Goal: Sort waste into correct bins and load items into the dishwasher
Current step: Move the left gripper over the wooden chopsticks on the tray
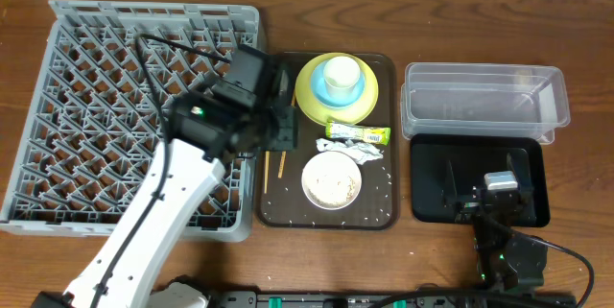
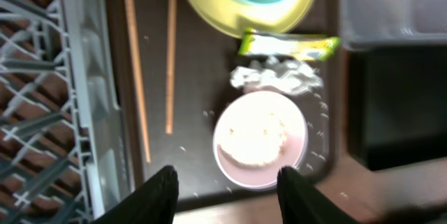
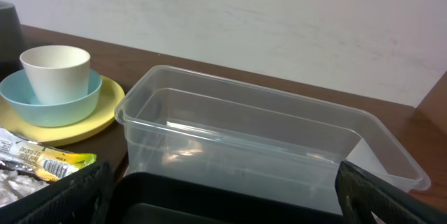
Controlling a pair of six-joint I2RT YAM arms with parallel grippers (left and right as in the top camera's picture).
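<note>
ahead of left fingers (image 2: 157, 197) | white bowl (image 2: 299, 140) with grains (image 2: 255, 139) | not touching

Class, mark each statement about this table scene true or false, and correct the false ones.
1. The white cup stands in the blue bowl on the yellow plate. True.
2. The snack wrapper lies in the clear tub. False: it lies on the brown tray; the tub is empty.
3. The chopsticks lie in the grey rack. False: they lie on the brown tray, beside the rack.
4. The left gripper is open, holding nothing. True.
</note>
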